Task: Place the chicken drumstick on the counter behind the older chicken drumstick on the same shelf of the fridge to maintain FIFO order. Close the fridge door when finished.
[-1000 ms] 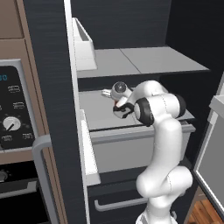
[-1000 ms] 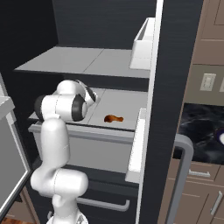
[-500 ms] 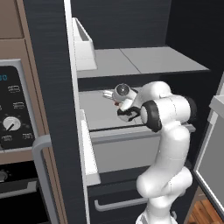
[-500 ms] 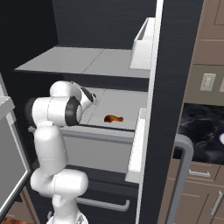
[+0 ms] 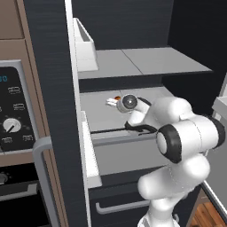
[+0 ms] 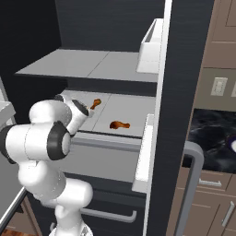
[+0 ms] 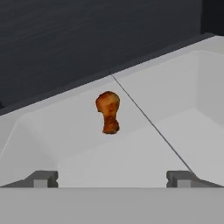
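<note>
I am looking into an open fridge (image 6: 184, 69) with a dark charcoal body and a pale grey-white interior. An upper light-grey panel (image 5: 146, 62) with a centre seam spans the cavity, and a white door bin (image 5: 85, 46) sits beside it. Below lies the lower shelf (image 6: 133, 110), also seamed down the middle, with a pale drawer front under it.

To the left in the left base view stands an oven (image 5: 13, 115) with a round dial; its small panel markings are too blurred for me to read. In the right base view a glossy black marble counter (image 6: 212, 133) with white veins sits beyond the fridge door, above taupe cabinet fronts (image 6: 207, 203).

Two chicken drumsticks rest on the lower shelf. The front drumstick (image 6: 119, 124) lies near the shelf's front lip. The rear drumstick (image 6: 95, 103) lies further back and to the left, just left of the seam; in the hand view it (image 7: 108, 111) sits ahead of the tips, apart from them.

The gripper (image 7: 111, 178) has let go: its two tips stand wide apart with nothing between them. In the left base view the hand (image 5: 128, 103) reaches in over the shelf.

Compared with half a second ago, the arm's elbow has swung lower and closer to the cameras, and the hand has pulled back from the rear drumstick.
</note>
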